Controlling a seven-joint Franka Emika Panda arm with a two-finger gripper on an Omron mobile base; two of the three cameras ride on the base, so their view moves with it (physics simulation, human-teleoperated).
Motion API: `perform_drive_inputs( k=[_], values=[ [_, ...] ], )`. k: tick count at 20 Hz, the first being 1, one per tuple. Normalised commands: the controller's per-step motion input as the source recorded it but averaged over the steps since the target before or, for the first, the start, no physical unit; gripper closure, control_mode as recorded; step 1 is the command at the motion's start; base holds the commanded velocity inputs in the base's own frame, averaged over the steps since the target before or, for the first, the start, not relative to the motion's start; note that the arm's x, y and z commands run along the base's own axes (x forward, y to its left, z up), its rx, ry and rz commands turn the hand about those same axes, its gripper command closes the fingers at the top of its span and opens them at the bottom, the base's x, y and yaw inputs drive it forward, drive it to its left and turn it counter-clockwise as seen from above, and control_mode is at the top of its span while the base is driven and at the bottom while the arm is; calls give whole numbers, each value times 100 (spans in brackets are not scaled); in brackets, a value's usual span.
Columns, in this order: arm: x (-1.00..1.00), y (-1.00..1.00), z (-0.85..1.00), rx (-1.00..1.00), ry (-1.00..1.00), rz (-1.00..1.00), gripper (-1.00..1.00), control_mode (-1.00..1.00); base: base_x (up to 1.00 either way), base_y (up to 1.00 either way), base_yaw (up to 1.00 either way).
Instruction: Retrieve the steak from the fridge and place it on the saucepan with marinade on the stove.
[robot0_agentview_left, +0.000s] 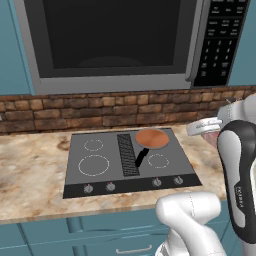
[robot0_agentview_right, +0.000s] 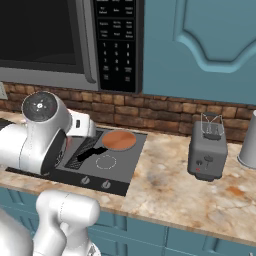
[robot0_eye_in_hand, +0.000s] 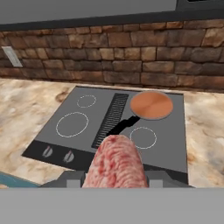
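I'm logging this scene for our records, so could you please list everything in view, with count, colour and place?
steak: one, reddish-pink with pale streaks, held in the jaws in front of the stove
saucepan: one, copper inside, black handle, back right burner
stove: one, dark grey, white rings, four front knobs, set in the counter
counter: one, mottled beige, over teal cabinets
microwave: one, silver and black, above the stove
toaster: one, grey, on the counter right of the stove
brick backsplash: one, brown, behind the stove
gripper: one, shut on the steak
arm: one, white with dark joints
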Motion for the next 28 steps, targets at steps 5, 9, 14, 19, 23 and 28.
perform_drive_inputs(
  k=[5,9,14,19,23,28],
  values=[
    [14,0,-42,0,-7,6,100,-100,0,0,0],
    [23,0,-15,0,-3,16,100,-100,0,0,0],
    [24,0,0,0,0,19,100,-100,0,0,0],
    [24,0,0,0,0,19,100,-100,0,0,0],
    [25,0,-9,0,0,16,100,-100,0,0,0],
    [24,0,-41,0,-10,12,100,-100,0,0,0]
  ],
)
